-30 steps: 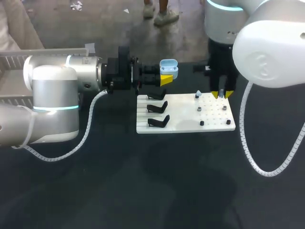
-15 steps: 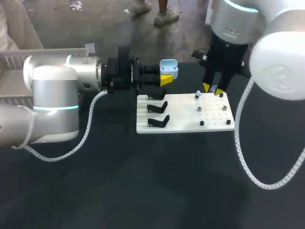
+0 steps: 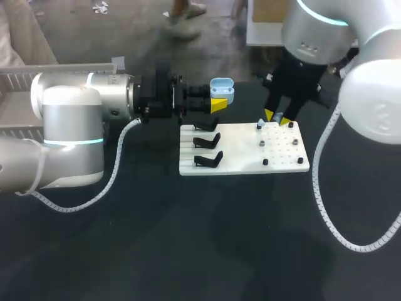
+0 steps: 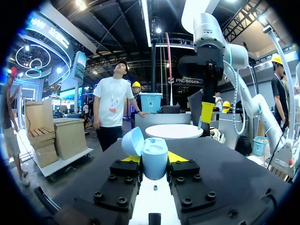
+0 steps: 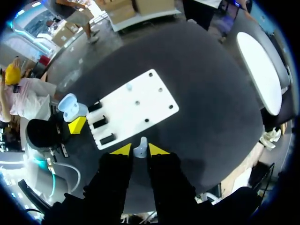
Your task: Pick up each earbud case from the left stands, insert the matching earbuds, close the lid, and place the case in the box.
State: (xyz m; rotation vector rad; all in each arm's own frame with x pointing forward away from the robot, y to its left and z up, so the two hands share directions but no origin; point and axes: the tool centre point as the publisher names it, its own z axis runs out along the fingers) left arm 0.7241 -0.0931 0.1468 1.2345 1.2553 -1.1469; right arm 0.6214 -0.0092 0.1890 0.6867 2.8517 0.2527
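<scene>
right claw: yellow tips pinched a small pale earbud from both sides, as the right wrist view showed. in the head view the held piece was small but could be made out. the claw hung tilted above the far edge of the white board, just right of a second earbud that sat on its peg at the board's far side.

left claw: pressed against the light blue case from two sides and gripping its lower half. the case was held in the air beyond the board's far left corner, lid hinged open and its mouth facing up.

surroundings: three black stands on the left part of the board stood empty. the board lay on the dark worktop.

change noted: within the last second the right arm had risen from the far right corner of the board and swung left, bringing its claw nearer the case, though the two were still well apart. the left arm and case had not shifted.

assessment: the earbud pick appeared complete and the carry toward the open case was under way. insertion was not yet done, one earbud remained on the board, the lid was still up, and the case had not gone to the box. the next move would demand fine alignment over the case's mouth.
</scene>
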